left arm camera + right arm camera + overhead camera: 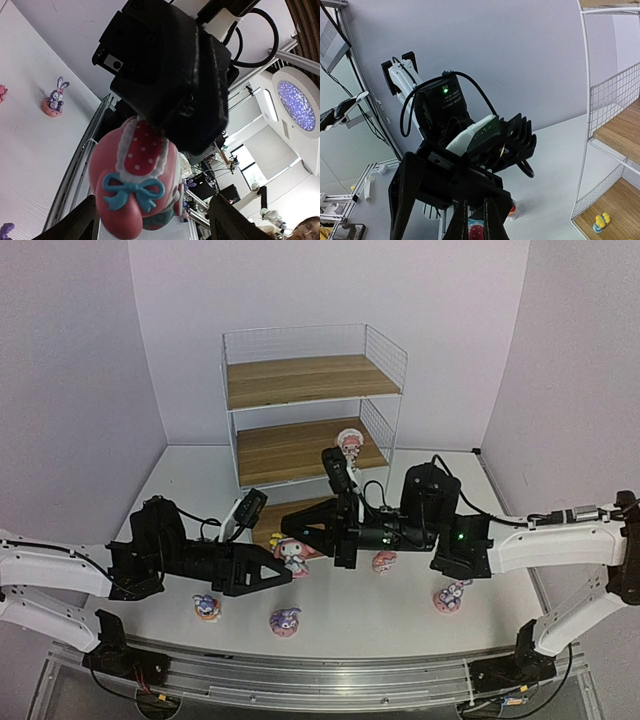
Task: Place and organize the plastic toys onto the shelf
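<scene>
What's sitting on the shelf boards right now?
A pink-and-white figurine stands on the middle board of the shelf, a yellow toy on the lowest; the top board shows nothing. The arms cover most of the lowest board, so more may be hidden.

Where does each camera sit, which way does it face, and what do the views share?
Top external: above and behind the bases, looking down on table and shelf; both arms show.
Left wrist: on the left arm, facing the right gripper and the pink toy it holds; own fingers flank it.
Right wrist: on the right arm, facing the left arm, shelf to the right; own fingers closed.
Shared: top and left wrist both show the pink toy.
</scene>
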`<state>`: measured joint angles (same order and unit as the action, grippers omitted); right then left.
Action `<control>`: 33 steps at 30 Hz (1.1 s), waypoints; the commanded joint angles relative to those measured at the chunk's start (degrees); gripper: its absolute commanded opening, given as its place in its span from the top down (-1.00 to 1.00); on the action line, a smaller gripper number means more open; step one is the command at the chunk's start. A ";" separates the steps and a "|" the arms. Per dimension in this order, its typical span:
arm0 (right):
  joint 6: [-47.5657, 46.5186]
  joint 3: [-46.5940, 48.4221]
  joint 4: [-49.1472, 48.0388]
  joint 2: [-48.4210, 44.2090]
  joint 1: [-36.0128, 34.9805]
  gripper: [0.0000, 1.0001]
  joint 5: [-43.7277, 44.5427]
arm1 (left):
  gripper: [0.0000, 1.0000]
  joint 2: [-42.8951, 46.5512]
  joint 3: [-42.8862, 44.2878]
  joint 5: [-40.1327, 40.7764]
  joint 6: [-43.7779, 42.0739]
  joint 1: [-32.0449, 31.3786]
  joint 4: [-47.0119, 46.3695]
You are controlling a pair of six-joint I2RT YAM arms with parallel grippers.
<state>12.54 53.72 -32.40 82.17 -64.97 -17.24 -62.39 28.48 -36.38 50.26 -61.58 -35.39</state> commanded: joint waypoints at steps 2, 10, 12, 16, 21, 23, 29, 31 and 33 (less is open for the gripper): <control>-2.01 3.73 -4.32 2.32 -1.29 1.00 5.57 | -0.16 -2.45 2.77 -2.61 2.45 -0.15 -9.01; -2.26 1.07 -4.77 1.09 -1.73 1.00 8.34 | 0.90 -0.64 2.30 3.37 2.18 -0.14 -5.30; -1.45 0.07 -4.78 0.36 -1.74 1.00 8.60 | 1.00 0.87 3.35 6.64 0.37 -0.16 0.15; 1.82 -1.19 -3.59 -0.74 -1.75 -0.07 11.95 | 1.00 3.73 6.09 14.50 -4.25 -0.14 12.27; 5.11 -0.20 7.71 -4.85 -1.73 -0.78 22.13 | 1.00 4.73 14.13 30.79 -12.60 -0.21 36.15; 8.17 2.58 16.34 -5.61 -1.73 -0.80 27.39 | 1.00 4.12 16.52 33.83 -16.09 -0.20 41.65; 25.55 9.93 35.14 -4.65 -1.73 -0.74 36.66 | 1.00 -0.08 22.00 38.16 -26.23 -0.21 47.96; 26.20 11.49 35.35 -3.31 -1.73 -0.72 35.97 | 1.00 -2.26 23.77 39.34 -28.43 -0.23 49.08; 25.69 13.67 35.65 -1.13 -1.74 -0.71 34.85 | 1.00 -4.25 25.81 39.11 -30.75 -0.36 49.90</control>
<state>32.93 62.74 -2.82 78.52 -66.52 15.43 -63.30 48.63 -1.27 27.83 -61.82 10.15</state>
